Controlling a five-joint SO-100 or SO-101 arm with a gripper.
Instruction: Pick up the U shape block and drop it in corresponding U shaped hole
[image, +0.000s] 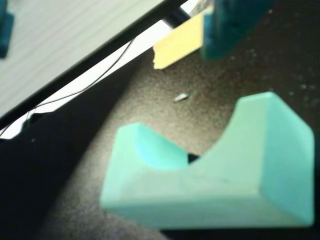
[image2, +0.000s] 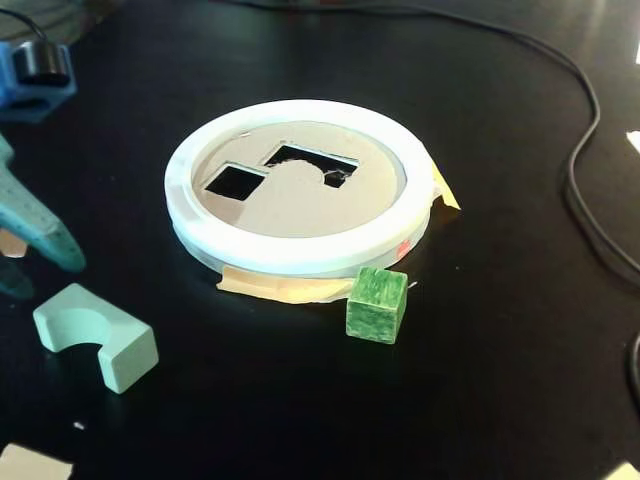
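The U shape block (image2: 95, 335), pale mint green with a semicircular notch, lies on the black table at the lower left of the fixed view. It fills the lower right of the wrist view (image: 215, 180), notch upward. My gripper (image2: 40, 272) hovers just above and left of it, apart from it. In the wrist view the gripper (image: 112, 50) is open, with teal fingers (image: 230, 25) at the top right and the far left edge and nothing between them. The U shaped hole (image2: 310, 165) is in the tan disc (image2: 300, 205) ringed by white, right of the gripper.
A darker green cube (image2: 377, 304) stands against the front of the white ring (image2: 290, 255). A smaller square cutout (image2: 235, 181) sits beside the U shaped hole. Yellow tape (image2: 270, 288) pokes out under the ring. A black cable (image2: 585, 190) runs along the right. A blue mount (image2: 35, 75) stands far left.
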